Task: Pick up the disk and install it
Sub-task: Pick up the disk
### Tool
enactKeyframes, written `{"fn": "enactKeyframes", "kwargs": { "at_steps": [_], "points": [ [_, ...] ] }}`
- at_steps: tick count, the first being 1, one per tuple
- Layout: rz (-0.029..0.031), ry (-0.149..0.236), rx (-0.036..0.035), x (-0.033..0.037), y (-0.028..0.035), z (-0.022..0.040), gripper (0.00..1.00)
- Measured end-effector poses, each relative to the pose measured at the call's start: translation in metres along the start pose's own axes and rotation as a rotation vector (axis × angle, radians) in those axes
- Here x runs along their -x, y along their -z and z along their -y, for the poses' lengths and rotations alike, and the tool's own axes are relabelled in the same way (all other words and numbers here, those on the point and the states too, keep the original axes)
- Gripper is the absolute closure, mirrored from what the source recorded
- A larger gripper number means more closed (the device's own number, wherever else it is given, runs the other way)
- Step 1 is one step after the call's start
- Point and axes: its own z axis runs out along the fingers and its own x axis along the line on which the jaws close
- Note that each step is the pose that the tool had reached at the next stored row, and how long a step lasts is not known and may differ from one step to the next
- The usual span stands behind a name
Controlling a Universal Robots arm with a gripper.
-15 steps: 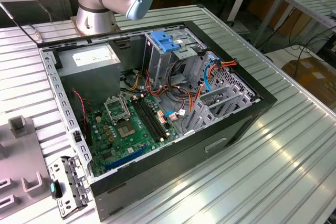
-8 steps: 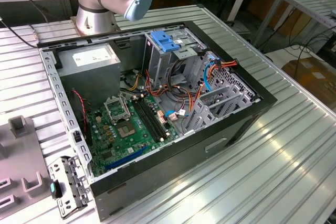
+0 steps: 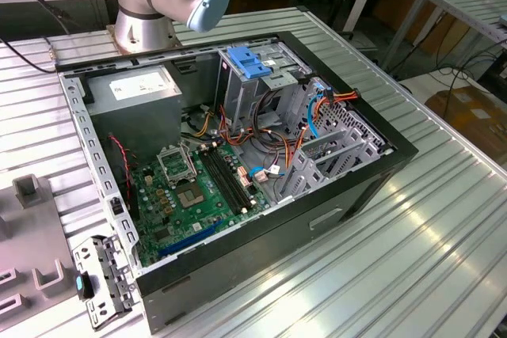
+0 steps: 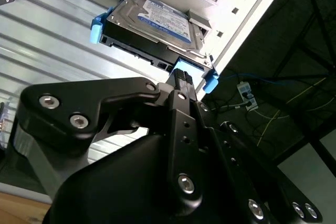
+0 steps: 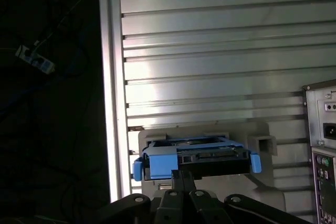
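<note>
The disk (image 4: 157, 22) (blue-railed, label up) lies just ahead of the tool (image 4: 182, 78).

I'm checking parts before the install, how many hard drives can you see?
1. The disk rests in a grey holder by the table edge, right at the gripper, in both wrist views. Another could be hidden inside the drive bay of the computer case.

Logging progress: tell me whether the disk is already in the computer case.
No, the disk lies in a grey holder on the ribbed table.
</note>
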Motion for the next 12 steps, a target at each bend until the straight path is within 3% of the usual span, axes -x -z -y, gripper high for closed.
{"fn": "enactKeyframes", "kwargs": {
  "at_steps": [12],
  "points": [
    [0.0001,0.001,0.0000,-0.0007,0.0000,0.0001,0.89]
  ]
}}
